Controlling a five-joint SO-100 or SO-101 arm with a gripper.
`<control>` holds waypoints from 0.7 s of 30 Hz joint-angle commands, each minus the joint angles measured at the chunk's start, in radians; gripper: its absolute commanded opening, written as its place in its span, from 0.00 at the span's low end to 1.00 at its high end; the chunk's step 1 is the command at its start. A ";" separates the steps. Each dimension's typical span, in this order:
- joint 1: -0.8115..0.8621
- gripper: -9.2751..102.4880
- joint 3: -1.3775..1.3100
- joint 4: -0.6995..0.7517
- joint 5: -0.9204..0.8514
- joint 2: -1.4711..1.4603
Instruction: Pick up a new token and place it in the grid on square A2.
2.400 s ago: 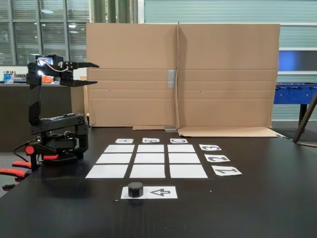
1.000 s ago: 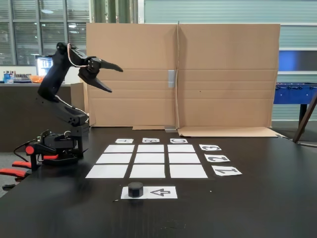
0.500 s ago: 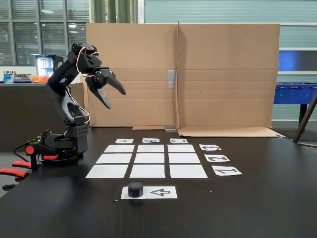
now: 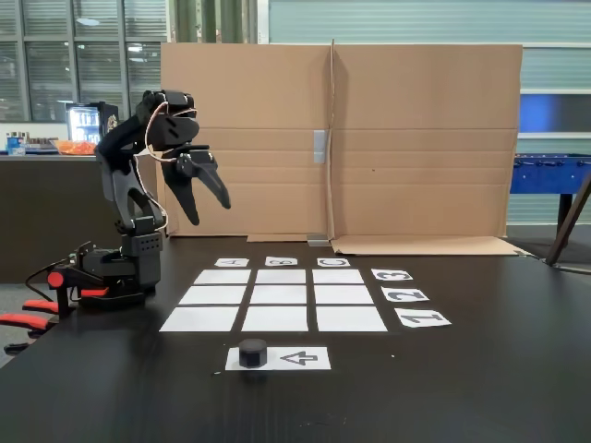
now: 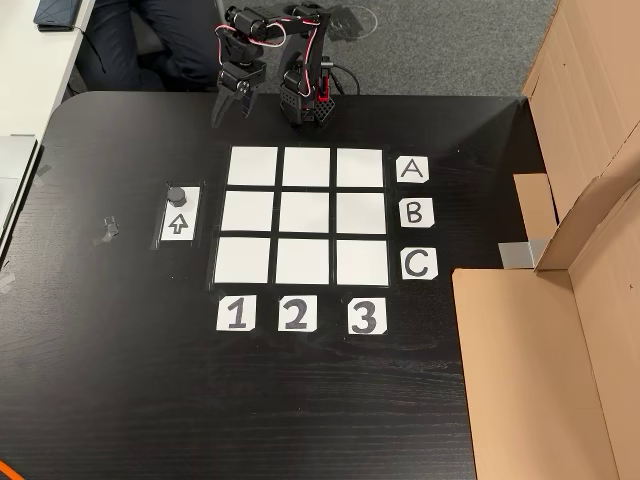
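The black token (image 4: 252, 353) (image 5: 176, 194) sits on the end of a small white sheet printed with an arrow (image 4: 300, 358) (image 5: 178, 224), just outside the grid (image 4: 281, 318) (image 5: 306, 263). All nine grid squares are bare. Square A2 (image 4: 213, 295) (image 5: 306, 167) is the middle one of the row nearest the arm's base. My gripper (image 4: 211, 212) (image 5: 229, 115) hangs open high above the table, near the base and over the grid's corner, fingers pointing down and forward with nothing between them. It is well apart from the token.
A tall cardboard wall (image 4: 369, 138) (image 5: 560, 330) stands along the far side of the table beyond labels A, B and C. Number labels (image 4: 406, 295) (image 5: 294, 315) lie beside the grid. The arm's base (image 4: 111, 272) (image 5: 305, 100) is at the table's edge. A scrap of tape (image 5: 105, 230) lies near the token.
The arm has unfolded from its raised rest pose and swung forward. The open gripper has tipped from level to pointing downward and has come lower, toward the grid.
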 commanded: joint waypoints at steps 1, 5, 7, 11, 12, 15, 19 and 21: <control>0.006 0.44 -0.031 -0.018 -0.015 -0.020; 0.009 0.44 -0.031 -0.029 -0.020 -0.029; 0.012 0.44 -0.031 -0.038 -0.020 -0.034; 0.025 0.44 -0.031 -0.044 -0.018 -0.060; 0.031 0.44 -0.031 -0.044 -0.018 -0.071; 0.049 0.44 -0.038 -0.048 -0.028 -0.107; 0.054 0.44 -0.040 -0.043 -0.034 -0.138; 0.054 0.45 -0.040 -0.040 -0.037 -0.146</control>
